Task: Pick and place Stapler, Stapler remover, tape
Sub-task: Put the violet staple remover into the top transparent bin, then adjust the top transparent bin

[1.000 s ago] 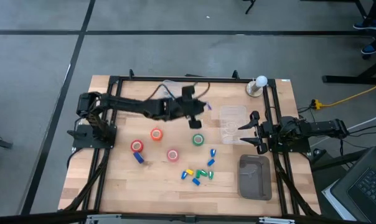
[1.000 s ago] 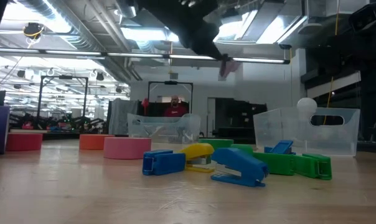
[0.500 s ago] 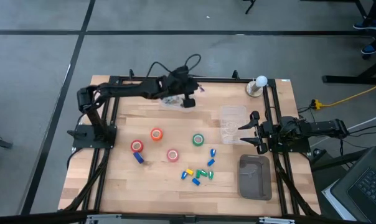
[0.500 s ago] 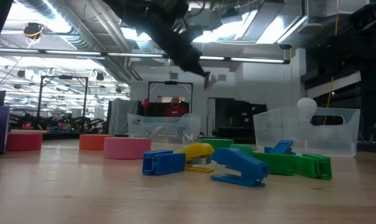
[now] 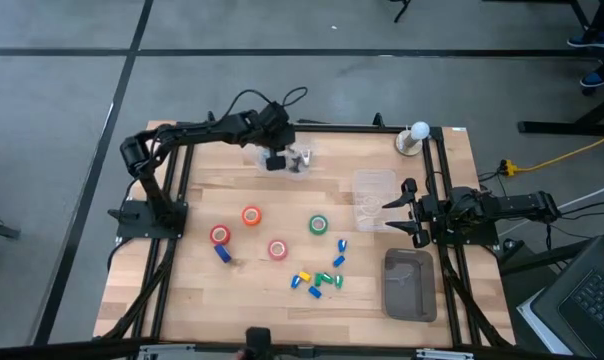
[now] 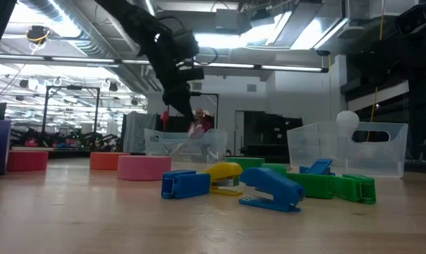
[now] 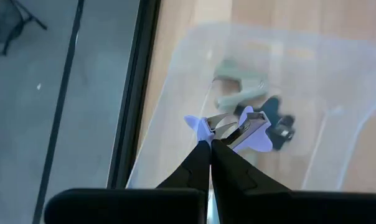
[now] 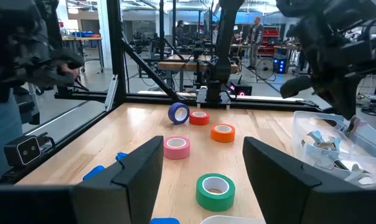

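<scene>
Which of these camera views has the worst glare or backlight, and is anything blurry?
Low view: bright ceiling lights leave the left arm a dark silhouette over the clear bin. Left wrist view: the left gripper is shut on a purple staple remover, and the bin contents look hazy. High view: evenly lit.

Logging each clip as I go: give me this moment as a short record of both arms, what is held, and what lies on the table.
left pincer: shut on a purple staple remover, above the clear bin at the table's far edge
bin contents: other staple removers, seen in the left wrist view
right pincer: open, holding nothing, waiting at the table's right side
tape rolls: five, on the table
small staplers: clustered near the front
</scene>
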Robot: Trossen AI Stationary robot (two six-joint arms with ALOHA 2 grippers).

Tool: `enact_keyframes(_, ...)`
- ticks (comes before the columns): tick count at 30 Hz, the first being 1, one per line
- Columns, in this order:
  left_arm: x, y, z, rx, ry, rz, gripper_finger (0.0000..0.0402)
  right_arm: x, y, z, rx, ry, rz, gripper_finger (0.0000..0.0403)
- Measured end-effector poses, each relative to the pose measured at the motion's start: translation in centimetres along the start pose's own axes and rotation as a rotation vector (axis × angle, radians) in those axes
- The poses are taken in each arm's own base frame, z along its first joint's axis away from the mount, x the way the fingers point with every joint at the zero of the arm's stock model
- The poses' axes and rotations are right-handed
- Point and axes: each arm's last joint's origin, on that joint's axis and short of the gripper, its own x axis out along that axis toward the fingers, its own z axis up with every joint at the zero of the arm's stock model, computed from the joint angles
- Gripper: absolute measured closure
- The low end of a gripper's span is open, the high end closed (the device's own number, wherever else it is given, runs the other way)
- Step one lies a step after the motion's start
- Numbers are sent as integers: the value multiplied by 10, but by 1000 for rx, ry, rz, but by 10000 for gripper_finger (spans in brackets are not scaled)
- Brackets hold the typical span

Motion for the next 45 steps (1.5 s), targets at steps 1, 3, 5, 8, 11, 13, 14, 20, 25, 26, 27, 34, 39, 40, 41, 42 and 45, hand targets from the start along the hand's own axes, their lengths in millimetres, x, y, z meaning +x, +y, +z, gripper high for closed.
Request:
enact_keyframes(1,1,3,-2,-9,6,3,398,0,0,0,0,0,0,178)
enact_keyframes(3,1,7,-4,-29,4,13,397,0,0,0,0,0,0,178)
enact_keyframes(5,1,11,-4,-49,-14,18,393,0,0,0,0,0,0,178)
enact_keyframes(8,1,14,-2,-92,-61,0,375,0,0,0,0,0,0,178)
enact_keyframes(11,1,16,0,-131,-112,-32,347,0,0,0,0,0,0,178)
enact_keyframes(13,1,16,2,-138,-137,-31,326,0,0,0,0,0,0,178)
enact_keyframes(14,1,17,3,-137,-145,-28,316,0,0,0,0,0,0,178)
enact_keyframes(20,-6,14,18,-164,-209,-70,274,0,0,0,0,0,1,178)
enact_keyframes(25,-11,2,41,-162,-291,-177,268,0,0,0,0,0,0,178)
enact_keyframes(26,-9,-2,45,-156,-287,-192,268,0,0,0,0,0,1,178)
enact_keyframes(27,-7,-6,50,-146,-291,-201,269,0,0,0,0,0,1,178)
enact_keyframes(34,18,-41,69,-53,-268,-276,274,0,0,0,0,0,0,178)
enact_keyframes(39,47,-59,68,-22,-212,-312,274,0,0,0,0,0,0,178)
enact_keyframes(40,54,-60,66,-16,-199,-315,274,0,0,0,0,0,0,178)
enact_keyframes(41,60,-61,63,-11,-178,-317,274,0,0,0,0,0,0,178)
enact_keyframes(42,65,-61,60,-10,-160,-313,275,0,0,0,0,0,0,178)
enact_keyframes(45,74,-55,53,-17,-106,-257,276,0,0,0,0,0,0,178)
